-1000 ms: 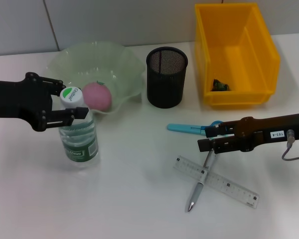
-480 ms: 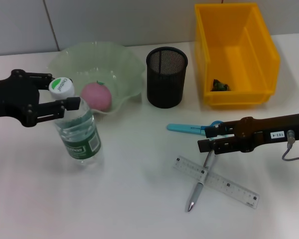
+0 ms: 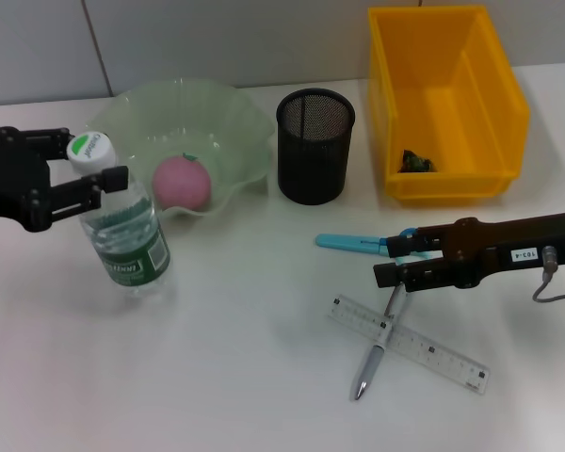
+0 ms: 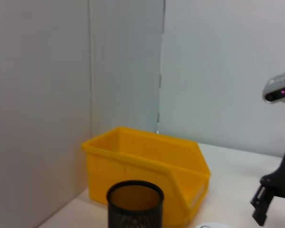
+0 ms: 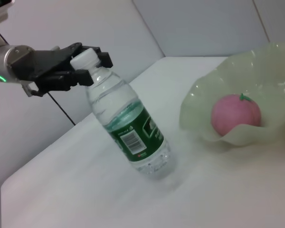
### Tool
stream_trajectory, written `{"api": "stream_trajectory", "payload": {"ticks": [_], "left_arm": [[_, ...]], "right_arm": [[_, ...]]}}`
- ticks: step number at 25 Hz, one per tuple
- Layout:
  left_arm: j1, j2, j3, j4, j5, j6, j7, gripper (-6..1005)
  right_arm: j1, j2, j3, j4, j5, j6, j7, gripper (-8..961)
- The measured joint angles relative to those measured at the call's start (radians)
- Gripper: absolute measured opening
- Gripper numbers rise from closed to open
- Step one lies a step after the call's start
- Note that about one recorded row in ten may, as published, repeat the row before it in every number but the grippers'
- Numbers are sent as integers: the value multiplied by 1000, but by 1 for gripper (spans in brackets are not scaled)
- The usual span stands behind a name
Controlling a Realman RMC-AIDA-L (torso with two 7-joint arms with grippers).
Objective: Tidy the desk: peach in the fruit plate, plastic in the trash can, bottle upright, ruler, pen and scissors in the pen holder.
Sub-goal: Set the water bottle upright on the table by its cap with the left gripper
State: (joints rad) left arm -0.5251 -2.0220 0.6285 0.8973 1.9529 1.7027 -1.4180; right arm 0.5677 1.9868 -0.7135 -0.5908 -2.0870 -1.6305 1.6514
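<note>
A clear water bottle (image 3: 124,240) with a green label tilts left just above the table, its white cap (image 3: 89,149) between the fingers of my left gripper (image 3: 87,160), which is shut on its neck. The right wrist view shows the same bottle (image 5: 130,128) and left gripper (image 5: 88,66). The pink peach (image 3: 182,181) lies in the pale green fruit plate (image 3: 235,122). My right gripper (image 3: 393,262) hovers open over the pen's top end, beside the blue-handled scissors (image 3: 353,243). The pen (image 3: 379,350) lies across the clear ruler (image 3: 424,350). The black mesh pen holder (image 3: 315,146) stands empty.
The yellow trash can (image 3: 447,56) stands at the back right with a small dark piece of plastic (image 3: 415,160) inside. The left wrist view shows the trash can (image 4: 147,164), the pen holder (image 4: 135,204) and the right arm (image 4: 275,190) farther off.
My left gripper has pulled leftward with the bottle's neck, and the bottle has been lifted and carried left and now tilts. The right arm has stayed put.
</note>
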Motion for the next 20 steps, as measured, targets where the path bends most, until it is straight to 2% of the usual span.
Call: {"api": "stream_trajectory", "payload": {"ticks": [2,5,8,20], "left_arm": [[0,0,0,0,0,0,0,475],[11,-18,-39,-1,0,-22,23,477],[16,-25,-49,-2,0,-35,29,479],[36,-40,-57,-45,-33,-134,37,489]], "right_arm": [[-1,1,1,0,1,-1,-10,740],[-4,7,5,-2,2,-1,-39,740],[-5,11,6,-4,3,-1,-60,741],[-1,20,7,-55,4,-1,-75,740]]}}
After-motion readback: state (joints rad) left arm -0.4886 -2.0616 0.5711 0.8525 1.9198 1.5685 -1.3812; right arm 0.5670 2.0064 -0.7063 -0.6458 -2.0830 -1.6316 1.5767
